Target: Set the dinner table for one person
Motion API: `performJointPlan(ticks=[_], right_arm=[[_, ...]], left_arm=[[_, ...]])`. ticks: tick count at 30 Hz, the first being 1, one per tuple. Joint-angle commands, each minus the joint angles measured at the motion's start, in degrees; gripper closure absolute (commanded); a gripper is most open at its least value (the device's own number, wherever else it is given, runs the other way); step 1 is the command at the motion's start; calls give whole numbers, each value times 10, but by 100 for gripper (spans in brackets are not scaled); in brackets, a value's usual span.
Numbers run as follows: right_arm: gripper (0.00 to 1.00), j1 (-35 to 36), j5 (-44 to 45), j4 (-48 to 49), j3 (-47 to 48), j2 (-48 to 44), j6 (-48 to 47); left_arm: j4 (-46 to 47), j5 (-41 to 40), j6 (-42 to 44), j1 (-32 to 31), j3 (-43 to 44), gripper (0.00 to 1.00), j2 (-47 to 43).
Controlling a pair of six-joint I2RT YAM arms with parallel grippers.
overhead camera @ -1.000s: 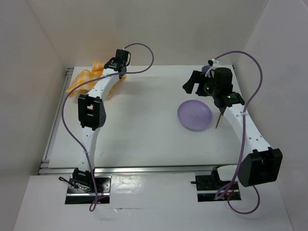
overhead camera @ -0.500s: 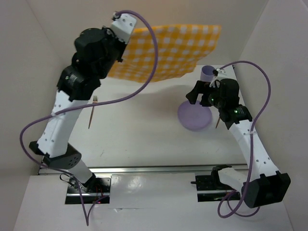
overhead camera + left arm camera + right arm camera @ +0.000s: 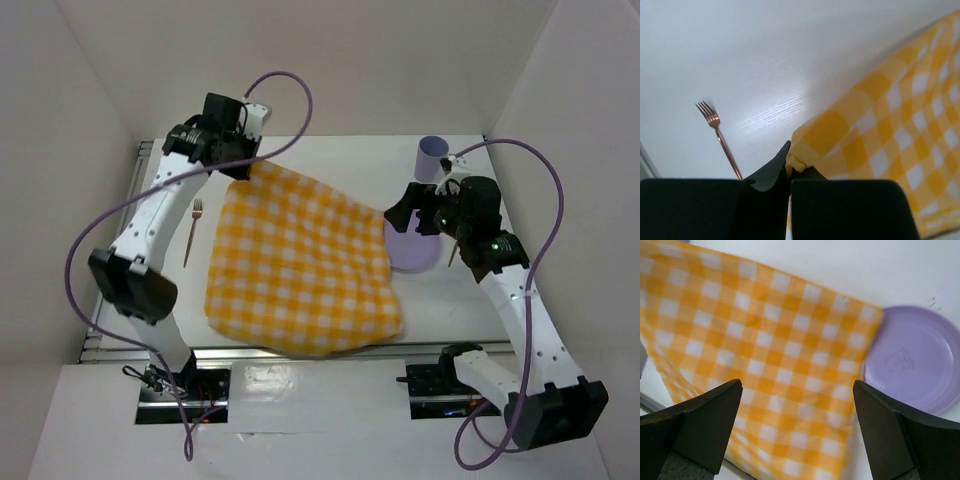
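A yellow-and-white checked cloth (image 3: 300, 265) is seen spread across the middle of the dinner table (image 3: 330, 165), the large white tabletop edged with silver rails. This is judged to be the cloth-laying step of setting a place for one. The cloth's far left corner is pinched between the closed jaws of the left gripper (image 3: 790, 162), well above the table's far left. The right gripper (image 3: 796, 390) is held above the cloth's right edge, its jaws wide apart with nothing between them. The cloth is lying askew: its near edge appears to be draped over the front rail (image 3: 450, 350), and its far right corner is laid over, or hard against, the left rim of a round lilac plastic plate (image 3: 418, 250). The next move is judged to call for the cloth to be squared and pulled in from the edge, and for the plate to be freed before anything is set on the cloth. A slim copper-coloured metal fork (image 3: 192, 232) is seen on bare tabletop just beside the cloth's left edge. A lilac cup (image 3: 433, 157) is stood upright beyond the plate, and a thin brown utensil (image 3: 455, 253), too small to be identified, is lying at the plate's right. The plate and fork are thought likeliest to be snagged if the cloth is dragged.
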Motion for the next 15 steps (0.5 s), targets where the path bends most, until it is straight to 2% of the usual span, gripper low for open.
performJointPlan(ticks=[1,3,4,6,8,12,15], right_arm=[[0,5,-29,1,-11,42,3],[0,5,-29,1,-17,65,3],[0,5,-29,1,-22,71,3],[0,5,-23,1,-28,82,3],[0,10,-23,1,-28,104,3],[0,16,-22,9,-22,151,3],[0,55,4,40,-4,191,3]], left_arm=[[-4,99,-72,111,-14,100,99],[12,129,-83,172,-14,100,158],[12,150,-83,187,13,100,219],[2,203,-90,208,42,100,275],[2,198,-90,213,78,100,331],[14,191,-90,213,84,100,356],[37,191,-90,213,56,100,344]])
